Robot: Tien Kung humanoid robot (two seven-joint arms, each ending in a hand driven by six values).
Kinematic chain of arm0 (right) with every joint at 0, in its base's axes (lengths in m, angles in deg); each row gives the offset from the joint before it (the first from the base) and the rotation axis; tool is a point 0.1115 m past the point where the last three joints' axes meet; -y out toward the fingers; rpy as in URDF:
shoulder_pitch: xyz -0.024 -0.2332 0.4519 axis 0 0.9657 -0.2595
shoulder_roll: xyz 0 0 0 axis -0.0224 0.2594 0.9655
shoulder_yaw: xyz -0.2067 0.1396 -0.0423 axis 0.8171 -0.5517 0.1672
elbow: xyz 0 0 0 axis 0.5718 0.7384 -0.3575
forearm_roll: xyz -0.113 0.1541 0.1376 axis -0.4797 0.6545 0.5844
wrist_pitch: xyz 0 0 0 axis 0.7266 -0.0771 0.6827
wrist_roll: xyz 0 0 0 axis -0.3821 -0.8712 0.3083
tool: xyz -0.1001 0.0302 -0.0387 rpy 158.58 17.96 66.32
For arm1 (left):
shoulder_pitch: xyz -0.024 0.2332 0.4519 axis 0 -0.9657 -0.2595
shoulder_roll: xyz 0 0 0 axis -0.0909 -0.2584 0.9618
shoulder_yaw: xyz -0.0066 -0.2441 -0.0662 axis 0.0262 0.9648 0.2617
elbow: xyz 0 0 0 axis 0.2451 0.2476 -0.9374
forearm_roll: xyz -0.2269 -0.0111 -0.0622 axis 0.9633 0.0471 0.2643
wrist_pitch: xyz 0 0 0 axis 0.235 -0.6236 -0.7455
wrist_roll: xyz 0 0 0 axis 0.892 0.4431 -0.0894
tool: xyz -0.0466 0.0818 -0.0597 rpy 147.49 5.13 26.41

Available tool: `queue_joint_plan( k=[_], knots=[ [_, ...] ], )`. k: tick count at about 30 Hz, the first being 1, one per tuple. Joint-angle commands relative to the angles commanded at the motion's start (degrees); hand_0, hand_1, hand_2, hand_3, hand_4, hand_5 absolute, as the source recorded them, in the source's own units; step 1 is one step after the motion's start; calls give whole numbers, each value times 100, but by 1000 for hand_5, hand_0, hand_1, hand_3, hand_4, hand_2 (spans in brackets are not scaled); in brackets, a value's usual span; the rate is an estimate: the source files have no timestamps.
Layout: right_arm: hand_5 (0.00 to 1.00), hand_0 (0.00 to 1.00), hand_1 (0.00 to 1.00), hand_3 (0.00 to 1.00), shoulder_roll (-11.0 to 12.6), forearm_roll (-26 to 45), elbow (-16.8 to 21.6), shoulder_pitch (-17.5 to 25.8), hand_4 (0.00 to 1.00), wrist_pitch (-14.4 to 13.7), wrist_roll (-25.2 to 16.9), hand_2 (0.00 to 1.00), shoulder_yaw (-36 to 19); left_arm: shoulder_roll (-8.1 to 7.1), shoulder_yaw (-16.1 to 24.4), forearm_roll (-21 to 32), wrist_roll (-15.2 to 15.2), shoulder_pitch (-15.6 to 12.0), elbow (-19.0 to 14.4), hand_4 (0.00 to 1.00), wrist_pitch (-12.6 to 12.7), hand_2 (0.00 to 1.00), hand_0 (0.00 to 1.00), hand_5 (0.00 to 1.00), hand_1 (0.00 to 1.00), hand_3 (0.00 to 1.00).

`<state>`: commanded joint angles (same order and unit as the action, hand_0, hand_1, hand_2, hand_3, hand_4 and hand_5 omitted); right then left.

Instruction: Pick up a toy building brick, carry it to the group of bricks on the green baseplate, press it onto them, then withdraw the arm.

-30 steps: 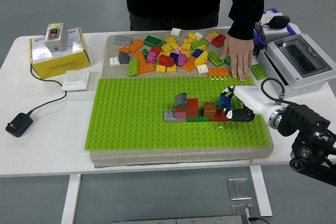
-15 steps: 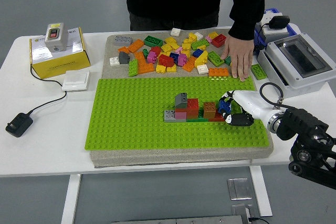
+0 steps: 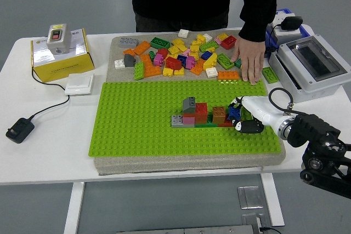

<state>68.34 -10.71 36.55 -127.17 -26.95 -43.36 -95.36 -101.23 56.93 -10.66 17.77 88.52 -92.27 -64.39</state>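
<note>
**A:** What's on the white surface [image 3: 49,152]?

**B:** A large green baseplate [image 3: 137,130] on a grey pad, with a small group of bricks [image 3: 200,114] built near its middle: grey, pink, red and brown. At that group's right end sits a blue brick [image 3: 235,112], the one being worked.

**A:** Who holds it?

**B:** The robot's right hand [image 3: 247,116], reaching in from the right. Its white and black fingers [image 3: 244,126] are curled round the blue brick, pinching it against the end of the group. Whether the brick is fully seated on the studs I cannot tell; the hand hides its underside.

**A:** So how far along is the job?

**B:** I'd judge picking up and carrying done, and pressing either under way or just finishing. Letting go and drawing the arm back remain.

**A:** And around it?

**B:** Beyond the baseplate lies a loose pile of bricks [image 3: 181,56]. A person stands at the far side, one hand [image 3: 251,61] resting flat at the pile's right edge. A yellow box [image 3: 60,53] and a black adapter [image 3: 20,130] sit at left, a grey case [image 3: 312,64] at right. The left arm isn't visible.
</note>
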Motion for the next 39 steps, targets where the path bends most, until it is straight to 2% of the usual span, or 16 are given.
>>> queue_joint_plan(
  k=[23, 39],
  knots=[
    [343, 37, 158, 644, 15, -120, -126, -66, 384, 33, -20, 646, 176, -3, -42, 6, -59, -3, 0, 116, 15, 619, 705, 676, 672, 698],
    [343, 39, 156, 644, -16, 31, -126, -88, 386, -43, -85, 645, 249, -6, -74, 43, -95, 17, 0, 116, 37, 617, 704, 675, 669, 696]
  ],
)
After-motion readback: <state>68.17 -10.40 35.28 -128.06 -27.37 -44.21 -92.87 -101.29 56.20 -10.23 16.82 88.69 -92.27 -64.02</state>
